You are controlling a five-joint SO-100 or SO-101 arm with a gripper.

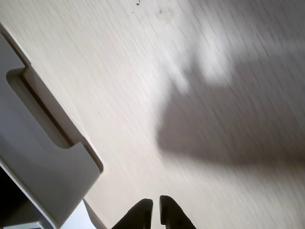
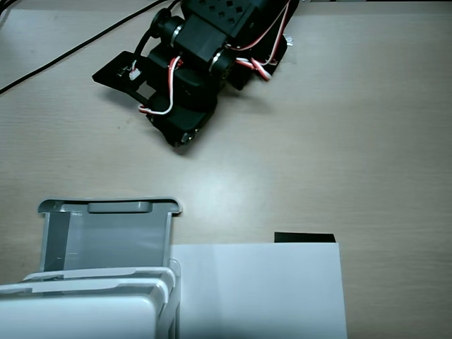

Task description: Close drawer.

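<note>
The grey translucent drawer is pulled out of the white cabinet at the lower left of the fixed view. Its rounded front lip with the slot handle faces the arm. In the wrist view the drawer front fills the left edge. My black gripper hangs above the table, up and to the right of the drawer front, not touching it. In the wrist view its fingertips stand nearly together at the bottom edge and hold nothing.
A flat white sheet of paper lies right of the cabinet, with a small black strip at its top edge. Black cables run across the upper left. The wooden table extends to the right.
</note>
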